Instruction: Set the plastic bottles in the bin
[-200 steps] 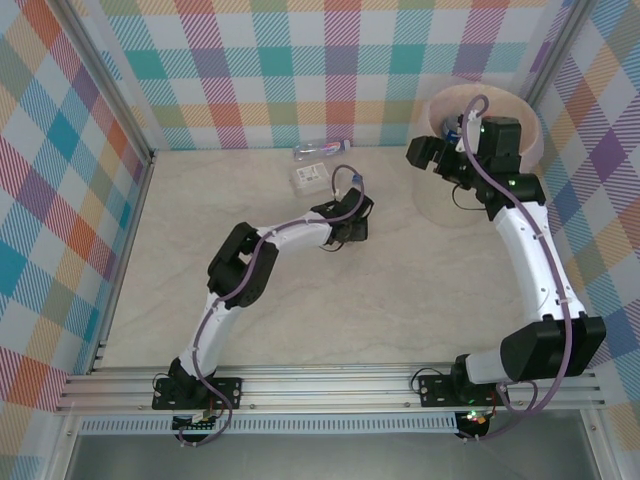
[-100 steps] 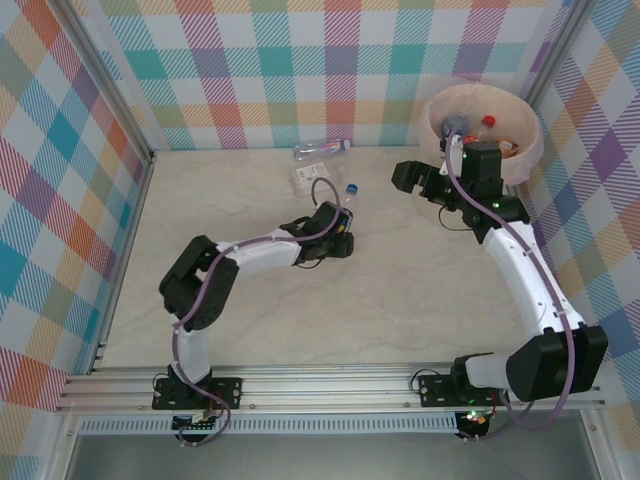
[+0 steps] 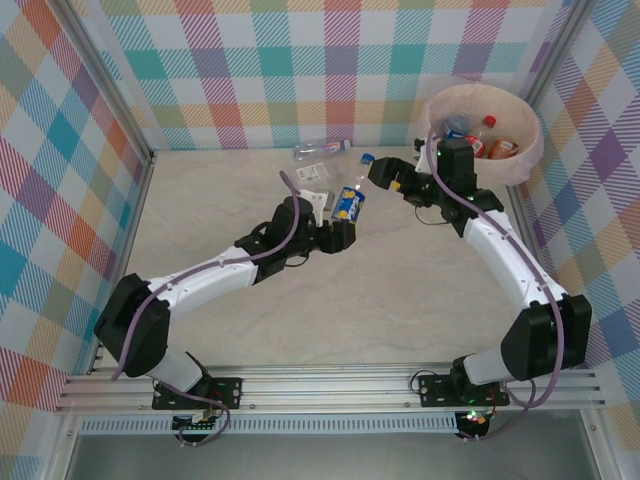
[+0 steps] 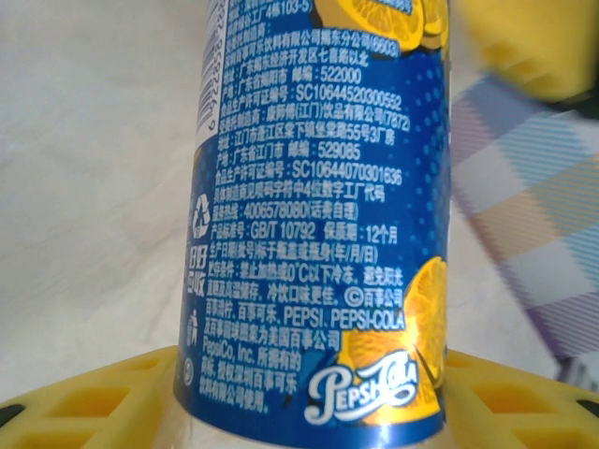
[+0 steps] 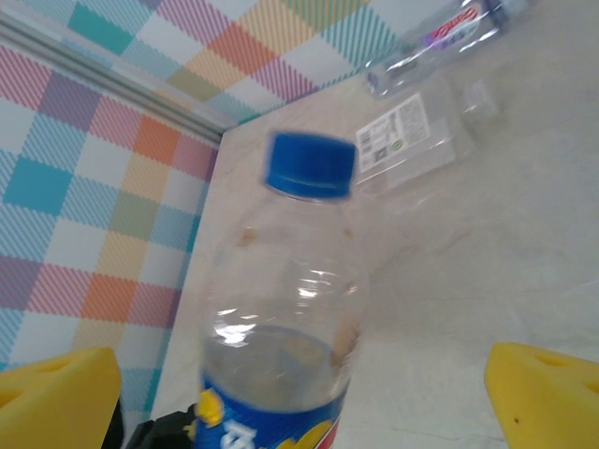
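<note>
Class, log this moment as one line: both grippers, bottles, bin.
left gripper: shut on blue-label bottle | right gripper: open, bottle top just ahead of fingers | bin: bottles inside | table: clear bottle, crushed bottle

Lab robot cell: plaid walls (image 3: 300, 60), aluminium rails (image 3: 330, 385).

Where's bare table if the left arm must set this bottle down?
Free: the table left of the left arm, and the near middle between both arms. Crowded: two loose bottles by the back wall; the right gripper beside the bin.
</note>
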Motion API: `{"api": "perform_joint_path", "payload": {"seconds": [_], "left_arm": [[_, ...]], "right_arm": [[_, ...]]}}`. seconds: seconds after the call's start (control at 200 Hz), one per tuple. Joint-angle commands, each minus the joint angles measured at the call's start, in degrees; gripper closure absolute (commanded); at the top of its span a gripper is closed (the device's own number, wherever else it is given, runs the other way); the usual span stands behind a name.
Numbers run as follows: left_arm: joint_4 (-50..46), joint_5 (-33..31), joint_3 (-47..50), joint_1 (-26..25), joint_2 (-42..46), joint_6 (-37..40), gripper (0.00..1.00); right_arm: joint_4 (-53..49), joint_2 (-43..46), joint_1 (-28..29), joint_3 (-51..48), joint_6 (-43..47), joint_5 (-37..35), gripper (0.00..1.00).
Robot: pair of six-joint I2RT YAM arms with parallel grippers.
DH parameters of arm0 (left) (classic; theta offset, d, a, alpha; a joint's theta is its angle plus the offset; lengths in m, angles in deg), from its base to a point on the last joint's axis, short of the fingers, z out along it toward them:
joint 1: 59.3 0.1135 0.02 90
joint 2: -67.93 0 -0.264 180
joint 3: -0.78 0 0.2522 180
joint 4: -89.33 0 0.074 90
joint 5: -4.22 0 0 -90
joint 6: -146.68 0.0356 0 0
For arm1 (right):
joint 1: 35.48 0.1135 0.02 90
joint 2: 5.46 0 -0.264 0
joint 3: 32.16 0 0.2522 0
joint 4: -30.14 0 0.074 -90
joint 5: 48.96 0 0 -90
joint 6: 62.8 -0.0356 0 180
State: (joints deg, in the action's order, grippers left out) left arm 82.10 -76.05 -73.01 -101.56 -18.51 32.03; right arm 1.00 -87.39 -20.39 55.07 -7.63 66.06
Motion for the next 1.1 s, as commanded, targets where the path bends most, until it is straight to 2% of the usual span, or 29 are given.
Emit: {"api": "perform_joint_path", "payload": {"seconds": [0.0,0.08,0.19,0.455,0.545,0.61,0.86,0.985,1.095], "left_arm": [[5.3,5.6,-0.1,0.8,1.4,-0.9,0.54],[6.5,6.9,-0.4,0.8,0.9,-1.4,0.54],[8.2,9.0,-0.6,0.7,-0.1,-2.4,0.53],[10.0,10.7,-0.8,0.7,-1.2,-3.4,0.53],[9.7,10.6,-1.0,0.7,-1.6,-3.5,0.53],[9.4,10.5,-1.1,0.8,-1.9,-3.6,0.53],[8.3,10.3,-1.7,0.7,-2.3,-3.6,0.53],[7.3,10.7,-2.3,0.7,-2.5,-3.4,0.48],[5.9,11.2,-3.1,0.7,-3.0,-3.5,0.38]], "right_arm": [[4.1,-1.1,0.9,3.2,-2.2,6.4,0.00],[7.8,-1.7,1.0,2.5,-3.9,9.8,0.00],[11.5,-2.3,1.2,1.5,-5.9,10.9,0.00],[6.4,-4.3,1.8,3.4,-3.1,9.8,0.03],[5.7,-4.4,2.0,3.6,-2.2,9.6,0.08],[4.0,-4.5,2.3,4.4,-1.0,9.3,0.18],[-1.3,-4.5,2.6,6.0,2.9,5.2,0.36],[-2.0,-4.1,2.6,6.3,3.3,3.1,0.42],[-3.5,-3.9,2.5,7.0,4.4,1.2,0.46]]}}
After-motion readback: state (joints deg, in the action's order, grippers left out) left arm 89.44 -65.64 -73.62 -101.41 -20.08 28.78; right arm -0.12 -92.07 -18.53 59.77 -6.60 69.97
